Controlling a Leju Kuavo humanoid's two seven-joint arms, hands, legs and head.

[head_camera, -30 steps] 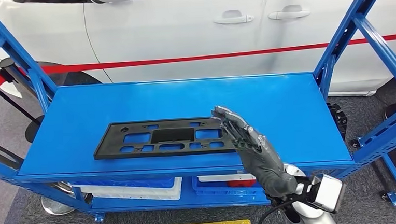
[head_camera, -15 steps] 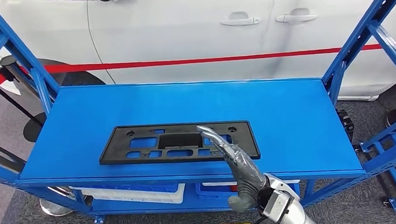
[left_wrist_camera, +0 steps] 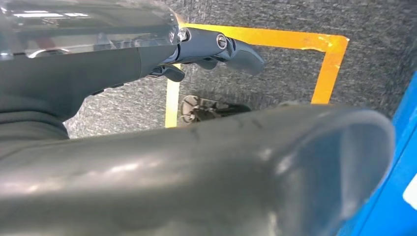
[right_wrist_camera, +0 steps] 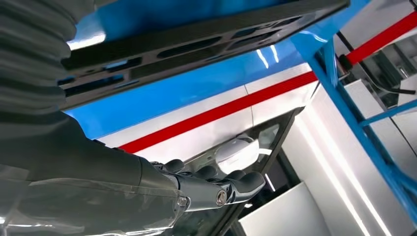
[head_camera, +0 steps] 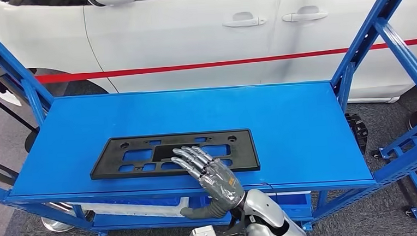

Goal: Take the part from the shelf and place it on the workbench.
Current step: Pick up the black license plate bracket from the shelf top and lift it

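- Blue shelf (head_camera: 299, 123) stands before a white car (head_camera: 190, 31), and the part (head_camera: 175, 153) lies flat near its front edge.
- I have my right hand (head_camera: 207, 170) over the part's near rim, fingers spread, gripping nothing.
- My left hand (left_wrist_camera: 216, 46) hangs low, fingers loosely apart.
- Lifting and carrying to the workbench remain.
- I see open shelf right of the part; uprights (head_camera: 362, 37) flank it.

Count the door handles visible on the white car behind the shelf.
2: one door handle on the front door, the other door handle just right of it on the rear door. The car extends past the frame.
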